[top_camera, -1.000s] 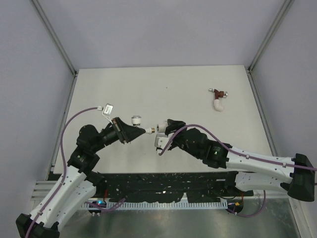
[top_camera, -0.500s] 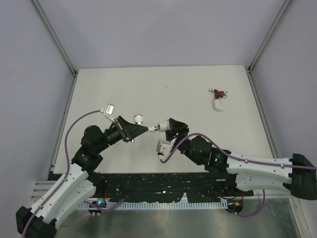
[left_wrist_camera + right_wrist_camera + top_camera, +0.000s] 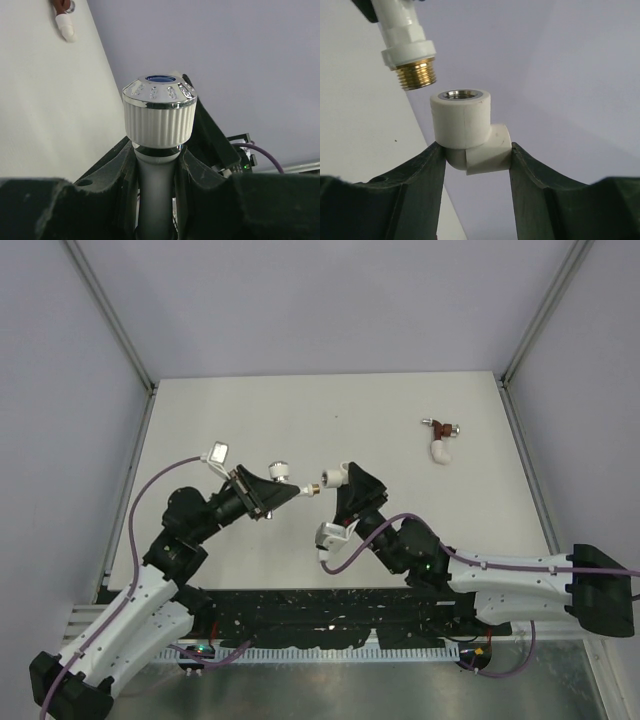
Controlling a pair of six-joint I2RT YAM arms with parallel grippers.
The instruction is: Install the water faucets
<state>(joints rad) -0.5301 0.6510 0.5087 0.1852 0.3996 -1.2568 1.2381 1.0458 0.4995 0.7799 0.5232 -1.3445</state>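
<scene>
Presently three: white faucet in left pincer, white elbow in right pincer, red faucet on table.

Robot test cell in lab, not home or shop. Bare white table boxed in by plain grey panels on aluminium posts. Robot arms, left and right, bolted to black perforated plate. White slotted cable duct along front.
</scene>
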